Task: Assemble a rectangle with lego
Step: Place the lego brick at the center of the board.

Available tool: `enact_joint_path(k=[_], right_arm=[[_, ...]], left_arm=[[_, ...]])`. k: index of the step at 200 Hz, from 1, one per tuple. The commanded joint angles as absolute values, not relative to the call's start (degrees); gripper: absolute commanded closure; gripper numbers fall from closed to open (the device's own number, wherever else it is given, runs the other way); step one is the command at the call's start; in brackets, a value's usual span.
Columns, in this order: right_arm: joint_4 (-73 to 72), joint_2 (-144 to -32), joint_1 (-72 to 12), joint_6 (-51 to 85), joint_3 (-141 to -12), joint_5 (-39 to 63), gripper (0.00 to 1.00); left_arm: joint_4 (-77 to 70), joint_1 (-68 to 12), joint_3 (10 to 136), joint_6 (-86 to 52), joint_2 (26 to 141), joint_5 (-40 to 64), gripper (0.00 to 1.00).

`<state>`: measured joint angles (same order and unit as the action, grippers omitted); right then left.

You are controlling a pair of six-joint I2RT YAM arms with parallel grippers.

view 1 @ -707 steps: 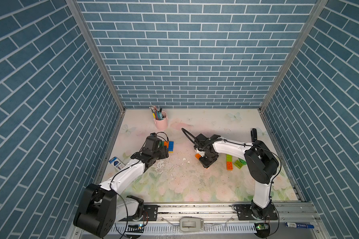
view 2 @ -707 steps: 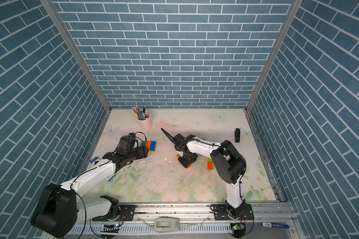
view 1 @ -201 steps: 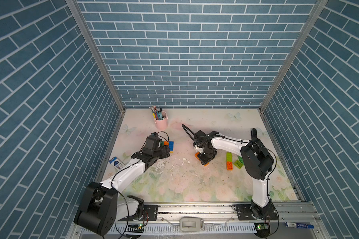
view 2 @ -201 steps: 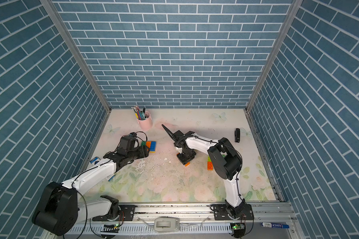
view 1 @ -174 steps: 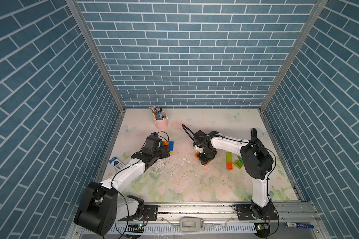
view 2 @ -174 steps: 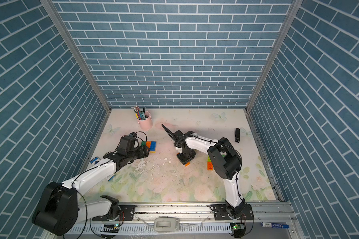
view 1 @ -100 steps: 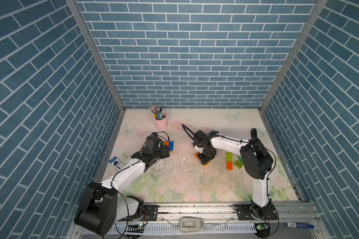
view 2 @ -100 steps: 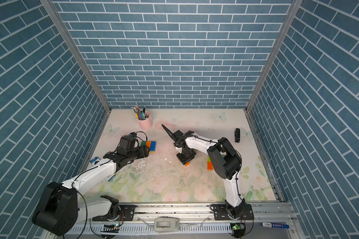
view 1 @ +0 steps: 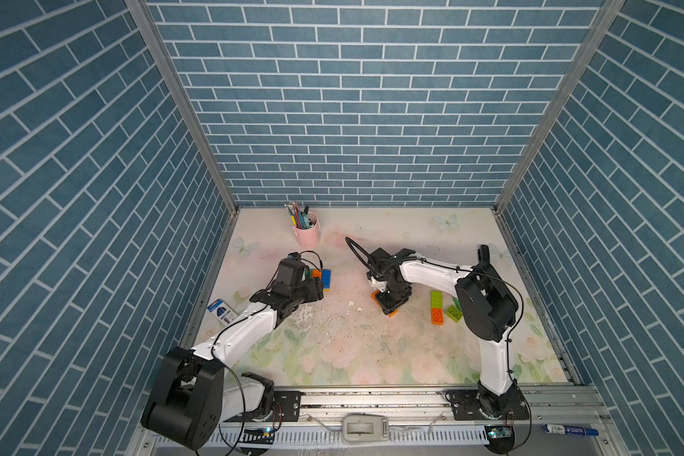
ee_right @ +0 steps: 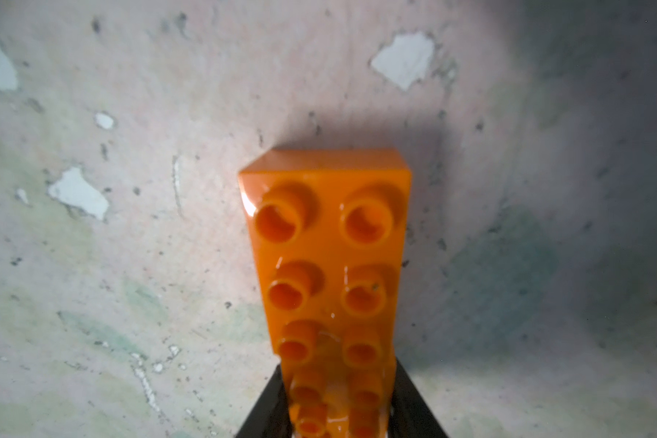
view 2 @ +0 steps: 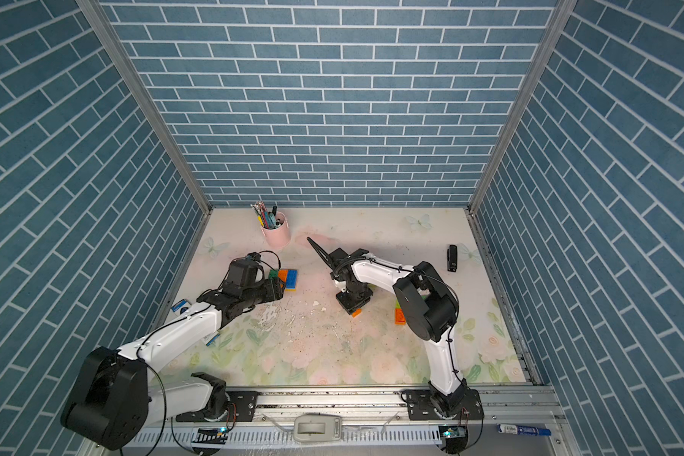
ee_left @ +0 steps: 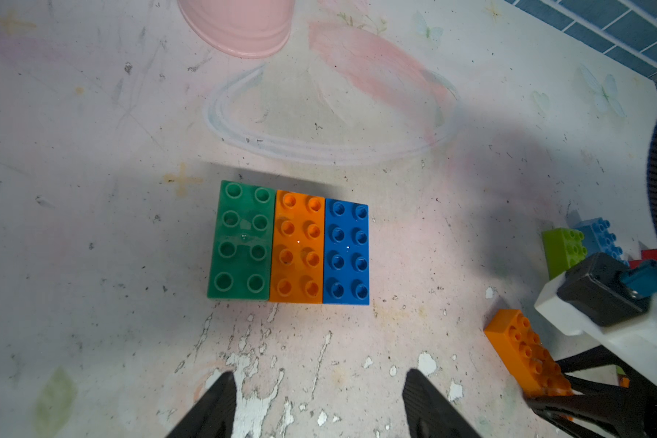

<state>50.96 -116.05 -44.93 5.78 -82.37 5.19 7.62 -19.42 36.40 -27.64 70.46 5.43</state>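
Three bricks lie flat on a lower layer of bricks with their long sides touching: a green brick [ee_left: 241,240], an orange brick [ee_left: 298,248] and a blue brick [ee_left: 346,252]. Packed this snugly, the row reads as a small rectangle started near the pen cup [view 1: 307,233].

The left jaws hang spread and empty just short of the row, I'd guess ready to steady it without nudging it. Well apart from it, the right jaws pinch a loose brick [ee_right: 330,246], also orange, by one short end. It is studs up and low over the surface; I cannot tell whether it touches down. Gripping the end leaves its long sides free, which looks meant for setting it flush beside the blue one. More spares [view 1: 436,306] wait near the right arm.
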Motion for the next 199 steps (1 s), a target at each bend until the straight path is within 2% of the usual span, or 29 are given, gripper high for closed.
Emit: enact_joint_path(k=[1, 56, 116, 199], right_arm=[[51.68, -118.3, -44.85, 6.24, -82.66, 5.36, 0.6], [51.68, -118.45, -44.83, 6.5, -83.11, 5.49, 0.59], [51.68, -118.85, -44.8, 7.04, -83.49, 5.8, 0.63], [52.02, -119.09, -44.82, 7.34, -83.84, 5.98, 0.62]], left_arm=[[7.26, -19.09, 36.55, -27.33, 70.05, 5.36, 0.29], [7.13, -19.14, 36.44, -27.27, 70.05, 5.36, 0.29], [7.15, -19.1, 36.34, -27.17, 70.05, 5.36, 0.28], [7.06, -19.14, 36.3, -27.12, 69.96, 5.17, 0.29]])
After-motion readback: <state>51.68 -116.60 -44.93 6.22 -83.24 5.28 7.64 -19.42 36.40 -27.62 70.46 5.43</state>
